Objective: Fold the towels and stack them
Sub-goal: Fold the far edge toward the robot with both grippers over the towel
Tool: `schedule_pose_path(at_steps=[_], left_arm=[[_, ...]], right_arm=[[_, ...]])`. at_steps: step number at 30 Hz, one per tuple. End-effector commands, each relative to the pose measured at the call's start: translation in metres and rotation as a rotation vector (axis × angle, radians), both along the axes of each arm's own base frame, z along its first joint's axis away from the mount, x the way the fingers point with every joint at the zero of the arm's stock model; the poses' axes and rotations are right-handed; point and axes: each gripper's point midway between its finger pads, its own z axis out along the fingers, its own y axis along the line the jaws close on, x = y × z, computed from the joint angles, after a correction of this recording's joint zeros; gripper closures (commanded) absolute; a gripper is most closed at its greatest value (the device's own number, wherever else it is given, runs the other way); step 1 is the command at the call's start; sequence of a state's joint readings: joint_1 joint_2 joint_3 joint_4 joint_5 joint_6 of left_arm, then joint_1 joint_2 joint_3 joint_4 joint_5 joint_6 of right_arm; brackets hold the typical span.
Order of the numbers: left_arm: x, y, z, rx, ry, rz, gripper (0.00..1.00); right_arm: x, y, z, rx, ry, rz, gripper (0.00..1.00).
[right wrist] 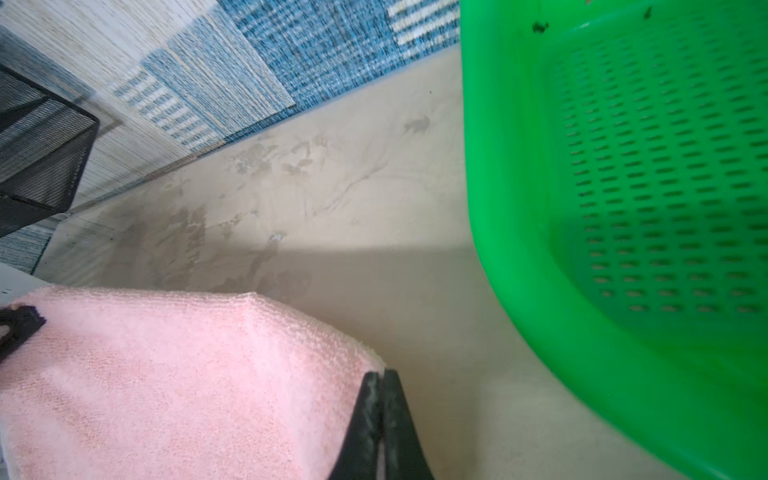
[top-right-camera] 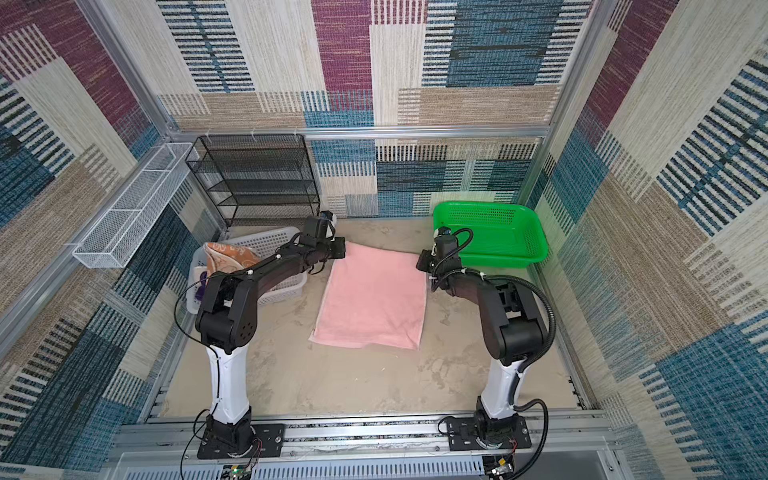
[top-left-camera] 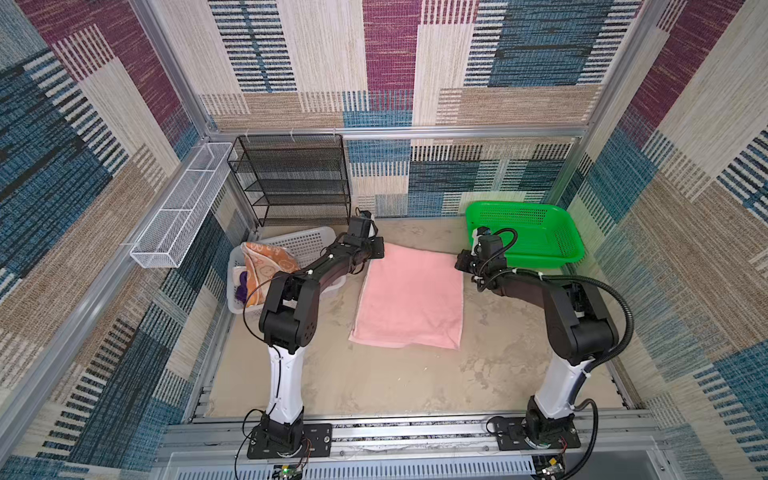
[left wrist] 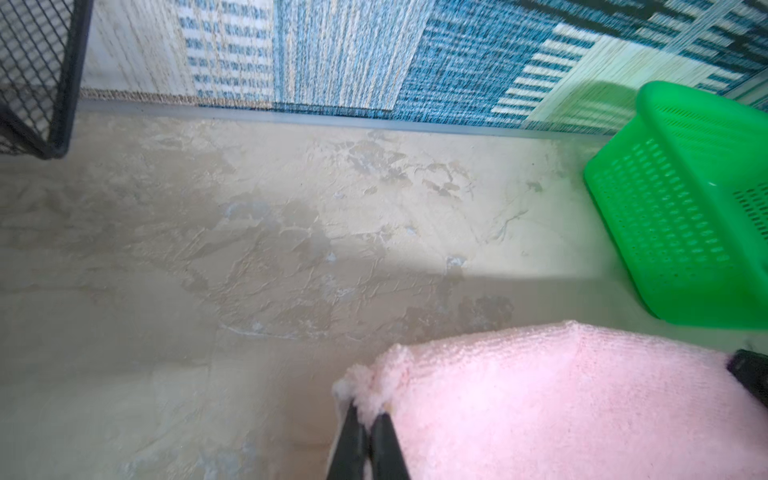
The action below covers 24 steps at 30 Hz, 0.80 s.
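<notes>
- Left gripper (left wrist: pixel 368 409), left wrist view: jaws clenched on one back corner of the pink towel (left wrist: pixel 561 395), with terry fluff bunched between the tips.
- Right wrist view: right gripper (right wrist: pixel 380 376) is pinched tight on the other back corner of the same towel (right wrist: pixel 166 374). The green basket (right wrist: pixel 623 208) is just beside it, with no towel inside.
- Both top views: the pink towel (top-left-camera: pixel 409 299) is held up by its two back corners mid-table (top-left-camera: pixel 374 382), between the two arms, its front part hanging towards the table. Its near edge looks doubled over, but the layers are hard to read from here.
- Same views: the white basket (top-left-camera: pixel 307 243) at left holds the orange towel (top-left-camera: pixel 266 262) and the purple towel (top-left-camera: pixel 241 291), both crumpled.
- Status, my read: early. The pink towel is mid-fold and nothing is stacked yet. The basket towels need pulling out, folding and stacking.
</notes>
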State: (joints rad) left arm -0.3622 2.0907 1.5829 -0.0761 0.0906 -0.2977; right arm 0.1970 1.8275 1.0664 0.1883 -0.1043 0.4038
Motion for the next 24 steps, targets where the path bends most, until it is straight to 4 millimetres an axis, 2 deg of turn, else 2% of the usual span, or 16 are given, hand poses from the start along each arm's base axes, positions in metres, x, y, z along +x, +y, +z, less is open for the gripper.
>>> schedule_pose_path(at_steps=[1,7,12,19,24], left_arm=[[0.007,-0.004,0.024,-0.004,-0.105,-0.033,1.0],[0.009,-0.002,0.056,-0.008,-0.206,-0.038,1.0],[-0.006,0.003,0.072,-0.027,-0.301,-0.045,1.0],[-0.037,0.009,0.06,-0.056,-0.347,-0.072,1.0],[-0.059,0.013,0.062,-0.088,-0.36,-0.084,1.0]], right_arm=[[0.004,-0.001,0.024,-0.026,-0.076,0.012,1.0],[0.004,-0.008,0.044,-0.047,-0.133,0.024,1.0],[-0.009,-0.003,0.062,-0.041,-0.21,0.079,1.0],[-0.046,0.009,0.069,0.001,-0.266,0.179,1.0],[-0.079,0.017,0.068,0.041,-0.245,0.246,1.0]])
